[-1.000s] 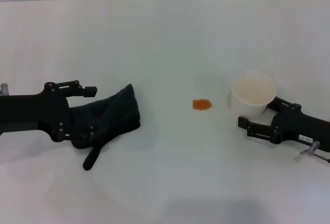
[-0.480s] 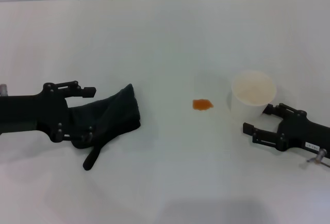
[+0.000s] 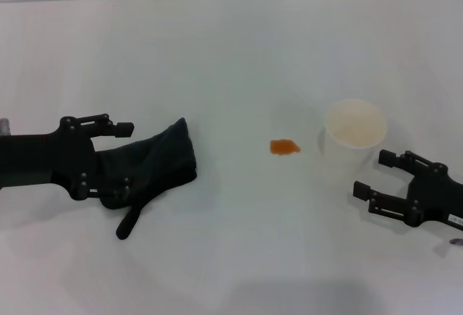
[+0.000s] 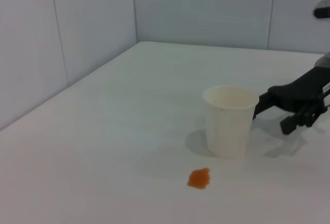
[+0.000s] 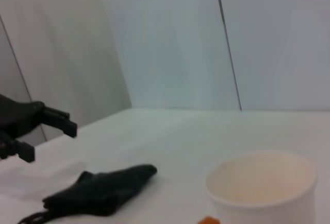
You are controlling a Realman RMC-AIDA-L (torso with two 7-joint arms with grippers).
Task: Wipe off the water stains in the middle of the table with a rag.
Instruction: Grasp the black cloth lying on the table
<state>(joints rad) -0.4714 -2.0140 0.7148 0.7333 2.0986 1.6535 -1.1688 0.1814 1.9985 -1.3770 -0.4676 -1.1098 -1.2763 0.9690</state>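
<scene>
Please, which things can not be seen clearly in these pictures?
- Rag, head view: the left pincer covers its near part, so whether the pincer touches it is unclear.
- Stain, right wrist view: cut off by the picture's edge.
- Cup: no view shows its bottom inside, so any liquid there is hidden.
- Right pincer, head view: open, apart from the cup; its arm runs off the edge.
</scene>
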